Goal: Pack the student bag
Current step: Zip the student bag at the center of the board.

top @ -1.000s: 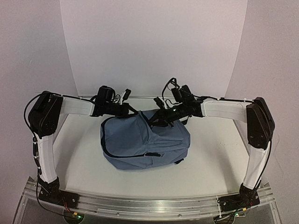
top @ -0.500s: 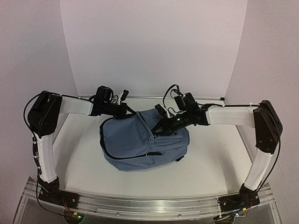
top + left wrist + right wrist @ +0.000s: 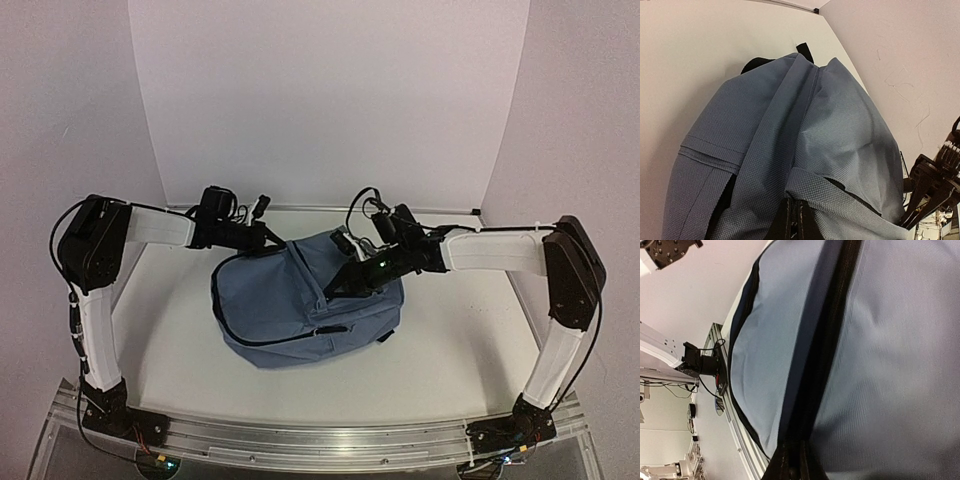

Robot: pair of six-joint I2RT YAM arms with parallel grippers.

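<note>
Open tabletop (image 3: 460, 345) flanks the student bag (image 3: 290, 305); left arm (image 3: 160, 228) and right arm (image 3: 490, 250) crowd its far side.

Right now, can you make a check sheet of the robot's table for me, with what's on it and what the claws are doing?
Surface: white table, no spills seen.
Job's things: slate-blue student bag lying in the middle; no books seen.
Clutter: nothing seen.
Grippers: left gripper pinched shut on a fold of the bag's fabric; right gripper shut on the bag at its dark zipper.
Cables: black cables loop above both wrists.
Surroundings: plain white walls; metal rail along the near edge.
</note>
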